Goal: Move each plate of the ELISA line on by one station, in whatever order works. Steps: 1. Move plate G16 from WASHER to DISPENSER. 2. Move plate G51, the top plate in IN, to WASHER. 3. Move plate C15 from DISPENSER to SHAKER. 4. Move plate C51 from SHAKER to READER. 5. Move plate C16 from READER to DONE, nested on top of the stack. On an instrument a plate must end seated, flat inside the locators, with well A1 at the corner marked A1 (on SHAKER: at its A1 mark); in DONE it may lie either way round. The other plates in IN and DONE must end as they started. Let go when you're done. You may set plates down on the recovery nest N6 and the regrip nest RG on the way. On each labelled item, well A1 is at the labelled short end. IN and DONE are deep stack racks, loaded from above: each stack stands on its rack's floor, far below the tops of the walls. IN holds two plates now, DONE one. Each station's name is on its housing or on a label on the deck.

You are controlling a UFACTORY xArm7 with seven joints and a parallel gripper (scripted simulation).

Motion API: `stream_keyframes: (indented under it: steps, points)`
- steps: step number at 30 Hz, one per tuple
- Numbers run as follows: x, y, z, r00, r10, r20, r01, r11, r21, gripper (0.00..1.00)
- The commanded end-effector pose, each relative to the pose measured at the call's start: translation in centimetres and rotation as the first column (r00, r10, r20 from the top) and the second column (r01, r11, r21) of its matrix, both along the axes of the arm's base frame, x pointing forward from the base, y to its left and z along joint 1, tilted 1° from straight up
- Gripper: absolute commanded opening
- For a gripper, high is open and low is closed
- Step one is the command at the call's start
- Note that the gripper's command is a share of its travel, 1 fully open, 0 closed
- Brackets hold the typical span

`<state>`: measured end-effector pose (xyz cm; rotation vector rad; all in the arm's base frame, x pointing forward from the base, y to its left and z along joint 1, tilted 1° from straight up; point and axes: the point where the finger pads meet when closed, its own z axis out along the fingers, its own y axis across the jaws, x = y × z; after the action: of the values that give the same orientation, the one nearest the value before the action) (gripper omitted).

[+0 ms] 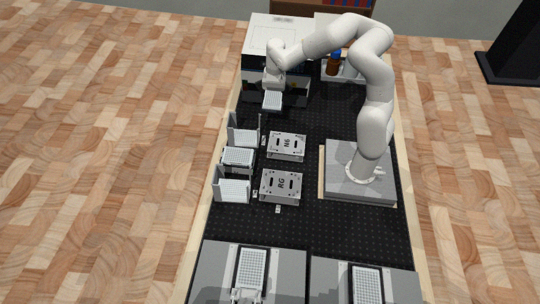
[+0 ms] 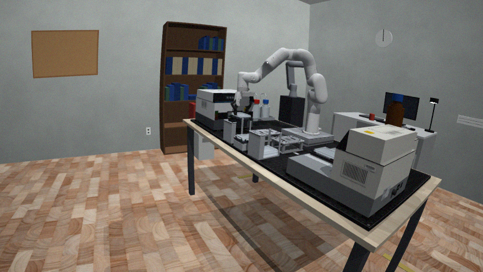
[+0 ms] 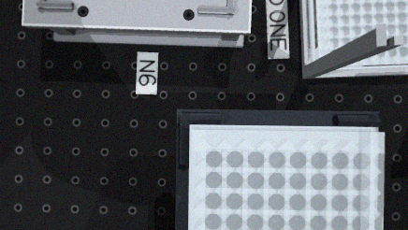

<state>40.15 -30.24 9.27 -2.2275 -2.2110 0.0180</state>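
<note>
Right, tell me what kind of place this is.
Most likely a lab automation bench in an office-like room. A white arm's gripper holds a well plate by a benchtop instrument; nests N6 and RG sit on a black pegboard deck; a bookshelf stands behind.

Even soft indoor light, no glare, faint shadow of the table on the floor lower center of exterior view, wrist view grey and grainy, slightly soft, top view mildly blurred
</note>
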Motion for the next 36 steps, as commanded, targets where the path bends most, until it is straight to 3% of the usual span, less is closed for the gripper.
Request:
stream_keyframes:
  steps: [1,15,36]
  points:
    - [0.1,-0.1,0.4,1.000,0.000,0.005,0.000,1.000,-0.003,0.00]
    - [0.1,-0.1,0.6,1.000,0.000,0.005,0.000,1.000,-0.003,0.00]
    - [0.2,-0.1,3.2,1.000,0.000,0.005,0.000,1.000,-0.003,0.00]
